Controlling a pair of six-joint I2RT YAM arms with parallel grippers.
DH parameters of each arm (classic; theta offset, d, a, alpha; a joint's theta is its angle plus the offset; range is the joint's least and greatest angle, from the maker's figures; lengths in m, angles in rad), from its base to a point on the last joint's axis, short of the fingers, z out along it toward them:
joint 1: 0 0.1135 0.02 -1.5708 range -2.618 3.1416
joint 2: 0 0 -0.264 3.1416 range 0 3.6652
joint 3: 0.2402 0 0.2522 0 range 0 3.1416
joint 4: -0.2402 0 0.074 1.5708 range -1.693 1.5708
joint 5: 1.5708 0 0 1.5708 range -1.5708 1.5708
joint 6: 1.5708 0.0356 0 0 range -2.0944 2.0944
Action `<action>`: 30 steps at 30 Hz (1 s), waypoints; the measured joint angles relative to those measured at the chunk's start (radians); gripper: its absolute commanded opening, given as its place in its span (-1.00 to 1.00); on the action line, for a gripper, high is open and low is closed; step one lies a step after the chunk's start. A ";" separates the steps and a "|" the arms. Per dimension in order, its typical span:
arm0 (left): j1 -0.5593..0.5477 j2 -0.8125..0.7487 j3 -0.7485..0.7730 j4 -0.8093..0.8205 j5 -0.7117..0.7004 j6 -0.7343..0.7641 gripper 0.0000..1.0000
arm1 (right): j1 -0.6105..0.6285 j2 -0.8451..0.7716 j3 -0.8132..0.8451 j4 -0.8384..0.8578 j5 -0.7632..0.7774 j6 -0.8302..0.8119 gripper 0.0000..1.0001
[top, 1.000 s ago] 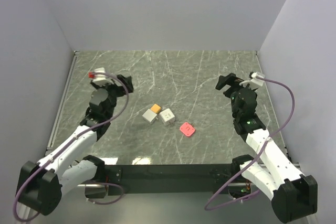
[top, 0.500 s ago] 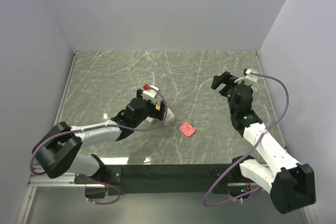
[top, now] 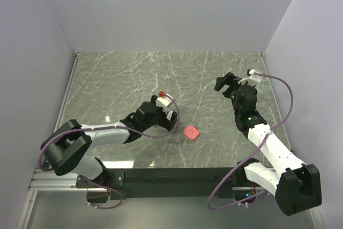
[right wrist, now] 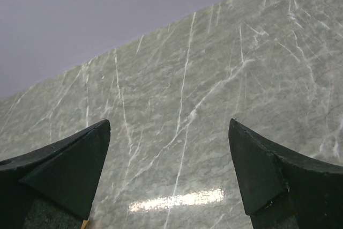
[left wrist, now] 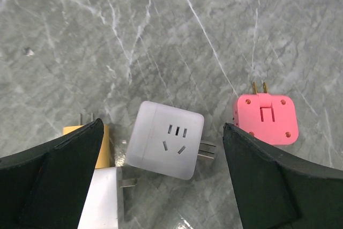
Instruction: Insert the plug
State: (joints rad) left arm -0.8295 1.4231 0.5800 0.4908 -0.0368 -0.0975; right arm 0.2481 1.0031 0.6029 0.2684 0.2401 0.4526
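Observation:
A white cube adapter (left wrist: 166,146) lies socket face up on the marble table, its prongs pointing right. A pink plug (left wrist: 265,117) lies to its right, prongs pointing away; it also shows in the top view (top: 191,132). An orange adapter (left wrist: 102,143) and a second white adapter (left wrist: 104,199) lie to the left, partly behind my left finger. My left gripper (left wrist: 163,123) is open above the white cube, holding nothing; in the top view (top: 161,117) it hides the cubes. My right gripper (top: 225,81) is open and empty over bare table at the right (right wrist: 169,122).
Pale walls enclose the table on the left, back and right. A metal rail (top: 67,97) runs along the table's left edge. The black base bar (top: 177,175) with both arm mounts lies along the near edge.
My left arm has swung from the far left of the table to the centre and now sits over the adapters. My right gripper has shifted slightly left.

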 measured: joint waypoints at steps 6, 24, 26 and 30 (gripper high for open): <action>-0.007 0.051 0.026 -0.036 0.008 0.000 0.94 | 0.000 -0.001 0.000 0.000 -0.019 0.004 0.89; -0.029 0.178 0.093 -0.075 -0.062 -0.048 0.20 | 0.076 -0.090 0.000 -0.071 -0.013 0.046 0.79; -0.031 0.189 0.106 -0.079 -0.080 -0.059 0.08 | 0.094 -0.092 0.000 -0.094 -0.007 0.058 0.78; -0.033 0.214 0.151 -0.116 -0.134 -0.092 -0.20 | 0.150 -0.089 -0.003 -0.144 0.006 0.087 0.75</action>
State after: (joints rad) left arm -0.8627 1.6367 0.7307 0.3748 -0.1707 -0.1890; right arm 0.3981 0.9142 0.6003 0.1246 0.2459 0.5392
